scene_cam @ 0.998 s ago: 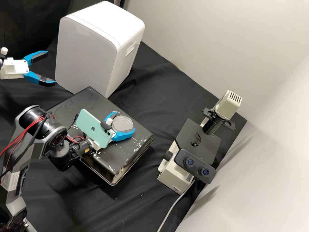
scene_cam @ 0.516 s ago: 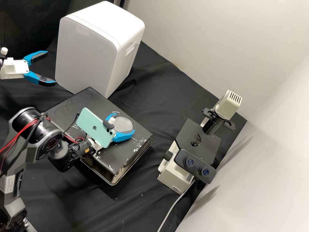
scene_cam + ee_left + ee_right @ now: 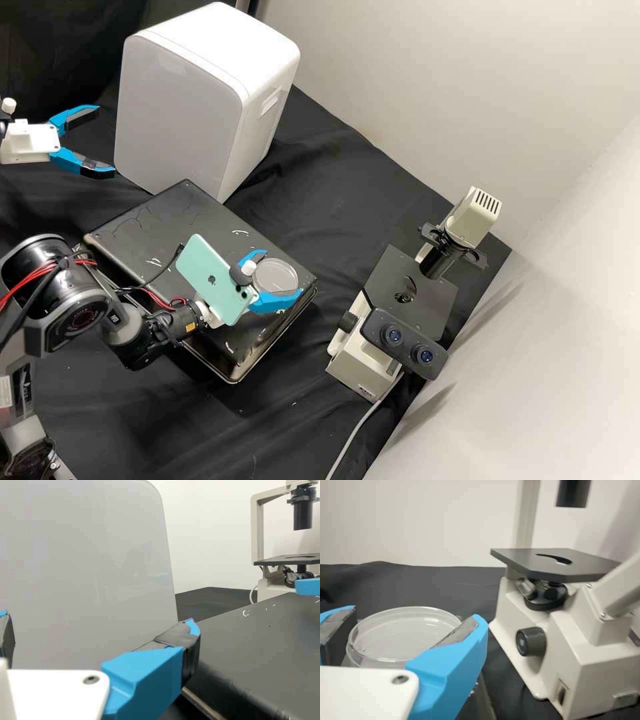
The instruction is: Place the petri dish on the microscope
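Note:
A clear round petri dish [image 3: 275, 275] sits between the blue fingers of my right gripper [image 3: 275, 283], which is shut on it just above the right end of a black slab [image 3: 153, 227]. In the right wrist view the petri dish [image 3: 400, 635] fills the gap of the right gripper [image 3: 410, 622], and the microscope [image 3: 570, 645] stands close ahead with its black stage [image 3: 555, 562] higher than the dish. The microscope [image 3: 393, 320] stands at the right, its stage [image 3: 417, 287] bare. My left gripper [image 3: 83, 143] hangs open at the far left beside a white box [image 3: 200, 93].
The left gripper [image 3: 92, 640] faces the white box [image 3: 85, 570] at close range. The black slab [image 3: 260, 650] lies beside it, with the microscope stage [image 3: 290, 560] far off. A pale wall [image 3: 533, 333] runs close along the microscope's right. Black cloth [image 3: 333, 180] covers the bench.
The right arm has carried the petri dish to the right, from the slab's middle to its right end, nearer the microscope. The left arm has not moved.

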Controlling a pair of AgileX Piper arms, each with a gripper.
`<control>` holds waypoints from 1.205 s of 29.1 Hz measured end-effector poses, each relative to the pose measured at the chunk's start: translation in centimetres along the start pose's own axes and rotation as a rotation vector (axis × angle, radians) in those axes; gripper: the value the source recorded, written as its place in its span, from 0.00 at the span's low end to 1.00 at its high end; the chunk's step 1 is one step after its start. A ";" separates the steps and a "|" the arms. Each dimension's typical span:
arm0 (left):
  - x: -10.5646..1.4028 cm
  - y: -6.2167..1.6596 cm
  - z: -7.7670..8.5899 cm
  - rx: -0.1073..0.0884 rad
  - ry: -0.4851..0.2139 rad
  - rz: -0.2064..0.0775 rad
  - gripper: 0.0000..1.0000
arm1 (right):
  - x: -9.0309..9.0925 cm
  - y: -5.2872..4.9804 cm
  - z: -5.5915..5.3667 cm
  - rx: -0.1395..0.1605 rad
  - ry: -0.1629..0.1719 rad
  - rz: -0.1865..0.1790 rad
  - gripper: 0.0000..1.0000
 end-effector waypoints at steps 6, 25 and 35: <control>0.0 -0.01 0.1 0.002 -0.002 0.000 1.00 | 0.0 1.1 0.4 0.015 -0.007 0.034 0.00; 0.1 -0.14 0.1 -0.001 0.009 -0.004 1.00 | 4.9 3.1 0.4 -0.003 -0.039 0.066 0.00; 0.4 -0.09 0.1 0.010 0.007 -0.001 1.00 | 8.1 3.9 0.1 -0.061 -0.077 0.070 0.00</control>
